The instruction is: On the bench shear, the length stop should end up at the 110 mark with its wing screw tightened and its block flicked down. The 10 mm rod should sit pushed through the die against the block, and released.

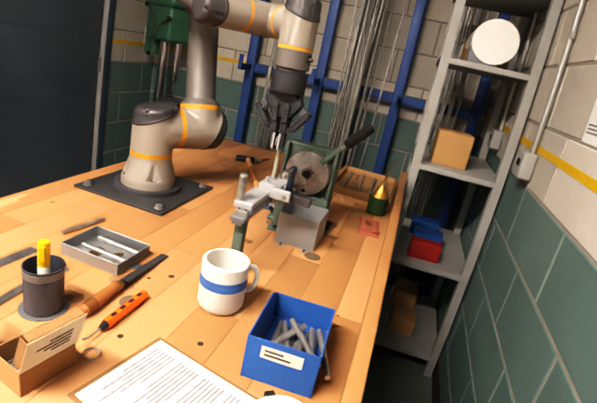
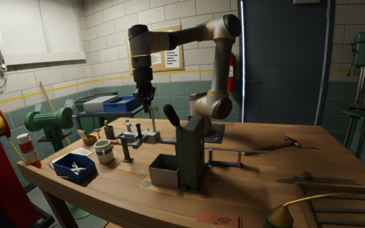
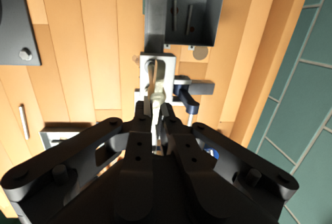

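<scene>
The stop block (image 3: 157,83) is partly hidden behind my fingers; it stands upright on the length stop (image 1: 272,189) (image 2: 149,136), a pale flat arm rising from the grey carriage. My gripper (image 1: 276,141) (image 2: 148,107) (image 3: 157,113) points straight down and its fingers are close to the top of that block. The blue wing screw (image 3: 186,98) (image 1: 291,178) sits beside the carriage. The green bench shear (image 2: 190,153) (image 1: 308,172) stands right of the stop, its black handle (image 2: 171,114) raised. A long rod (image 2: 234,150) lies on a low rest behind the shear, pointing into it.
The grey catch tray (image 2: 163,170) (image 3: 191,11) sits in front of the shear with two short offcuts in it. A white mug (image 1: 224,280), a blue bin (image 1: 289,341) and a hammer (image 2: 277,144) lie on the bench. The arm's base plate (image 1: 144,189) is at the left.
</scene>
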You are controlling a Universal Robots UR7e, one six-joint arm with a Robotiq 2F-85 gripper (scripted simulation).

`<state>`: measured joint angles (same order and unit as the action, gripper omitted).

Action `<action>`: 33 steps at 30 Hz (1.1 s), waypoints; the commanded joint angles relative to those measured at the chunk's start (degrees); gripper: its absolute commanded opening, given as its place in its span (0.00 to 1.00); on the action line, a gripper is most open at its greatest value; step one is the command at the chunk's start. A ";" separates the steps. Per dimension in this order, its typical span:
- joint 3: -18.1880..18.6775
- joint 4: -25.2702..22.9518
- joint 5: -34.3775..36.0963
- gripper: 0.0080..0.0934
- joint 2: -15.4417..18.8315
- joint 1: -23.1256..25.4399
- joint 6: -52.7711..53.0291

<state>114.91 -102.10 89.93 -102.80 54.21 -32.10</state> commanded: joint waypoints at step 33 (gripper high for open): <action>-1.43 -0.44 0.07 0.00 1.80 1.59 -39.92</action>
<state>113.50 -102.50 89.93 -100.98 55.83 -72.13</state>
